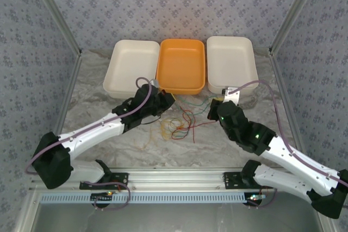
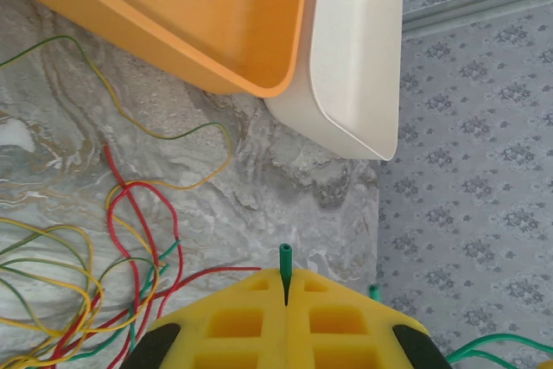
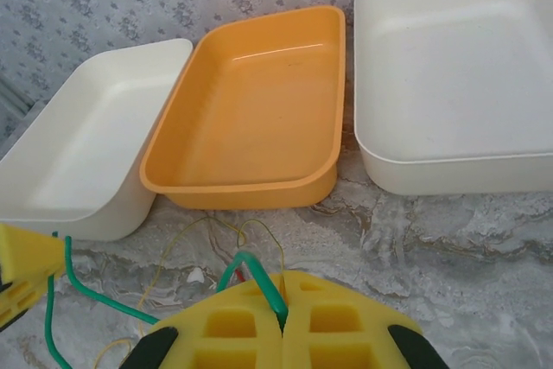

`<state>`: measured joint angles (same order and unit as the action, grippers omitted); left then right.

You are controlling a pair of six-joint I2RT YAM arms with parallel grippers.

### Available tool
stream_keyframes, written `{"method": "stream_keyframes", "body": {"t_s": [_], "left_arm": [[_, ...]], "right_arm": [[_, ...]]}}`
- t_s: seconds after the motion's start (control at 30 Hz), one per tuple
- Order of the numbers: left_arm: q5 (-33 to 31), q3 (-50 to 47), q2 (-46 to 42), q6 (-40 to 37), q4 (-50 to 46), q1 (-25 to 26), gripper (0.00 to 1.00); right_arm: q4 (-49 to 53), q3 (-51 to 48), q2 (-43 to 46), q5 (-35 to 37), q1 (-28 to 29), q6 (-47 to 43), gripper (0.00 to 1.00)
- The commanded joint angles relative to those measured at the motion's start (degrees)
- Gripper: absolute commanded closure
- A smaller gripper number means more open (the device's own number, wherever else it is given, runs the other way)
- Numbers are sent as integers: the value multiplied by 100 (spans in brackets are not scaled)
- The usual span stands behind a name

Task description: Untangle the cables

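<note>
**Both claws closed on a green cable in front of the trays**

The left gripper (image 2: 286, 284) has its yellow pads pressed together, and the end of a green cable (image 2: 285, 253) stands out from the seam between them. The right gripper (image 3: 282, 300) is also closed, with a loop of green cable pinched between its pads. I cannot tell if both hold the same wire.

The other cables (image 1: 176, 123), red, green and yellow-tan, lie as a loose tangle on the marbled table (image 1: 92, 99), between the two grippers and a little nearer to the arm bases. Just behind the tangle stands the orange tray (image 1: 181, 64). It touches the left white tray (image 1: 132, 66) on one side, and the right white tray (image 1: 232, 63) stands just beside it on the other.
</note>
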<state>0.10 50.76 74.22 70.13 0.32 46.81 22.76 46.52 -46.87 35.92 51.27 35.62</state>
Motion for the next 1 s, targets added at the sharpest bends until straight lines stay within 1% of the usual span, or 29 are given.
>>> {"method": "stream_keyframes", "body": {"t_s": [0.0, 0.07, 0.13, 0.23, 0.27, 0.3, 0.33, 0.4, 0.43, 0.5, 0.57, 0.6, 0.63, 0.7, 0.73, 0.8, 0.87, 0.93, 0.97], "left_arm": [[-283, -104, -364, -57, 243, 163, 100], [-405, -143, -438, -84, 289, 340, 100], [-570, -188, -492, -103, 300, 543, 100], [-821, -320, -565, -105, 358, 860, 100], [-927, -394, -595, -89, 404, 956, 100], [-1008, -475, -628, -61, 473, 1040, 100], [-1061, -545, -643, -44, 544, 1099, 100], [-1131, -677, -702, -47, 732, 1194, 100], [-1151, -703, -727, -85, 766, 1199, 100], [-1220, -578, -817, -310, 546, 1166, 100], [-1153, -230, -801, -595, 5, 1068, 100], [-1049, -9, -706, -677, -352, 981, 100], [-886, 147, -582, -725, -562, 884, 100], [-453, 223, -245, -755, -442, 786, 100], [-299, 240, -48, -740, -373, 793, 100], [-33, 322, 490, -705, -238, 935, 100], [10, 425, 986, -636, -183, 1109, 100], [-14, 451, 1408, -554, -20, 1222, 100], [-50, 464, 1610, -535, 93, 1263, 100]], "right_arm": [[343, -82, 74, 662, -59, 1044, 100], [314, -123, 107, 801, -226, 1670, 100], [-61, -200, 167, 651, -531, 2083, 100], [-554, -364, 330, 543, -1010, 2947, 100], [-877, -505, 402, 421, -1183, 3149, 100], [-1406, -713, 462, 87, -1483, 3392, 100], [-1623, -811, 462, -150, -1755, 3674, 100], [-1686, -842, 307, -891, -2241, 4239, 100], [-1595, -777, 193, -1322, -2447, 4347, 100], [-837, -487, -111, -2347, -2728, 4459, 100], [104, -342, -326, -2987, -2704, 4327, 100], [531, -434, -358, -3145, -2618, 4268, 100], [751, -597, -325, -3203, -2537, 4216, 100], [1079, -1180, 39, -3067, -2390, 4209, 100], [1247, -1423, 285, -2886, -2352, 4254, 100], [2023, -1870, 962, -2422, -2336, 4634, 100], [2380, -2260, 1593, -2068, -2345, 4876, 100], [2307, -2555, 1934, -2115, -2405, 4845, 100], [2266, -2592, 1941, -2107, -2470, 4798, 89]]}}
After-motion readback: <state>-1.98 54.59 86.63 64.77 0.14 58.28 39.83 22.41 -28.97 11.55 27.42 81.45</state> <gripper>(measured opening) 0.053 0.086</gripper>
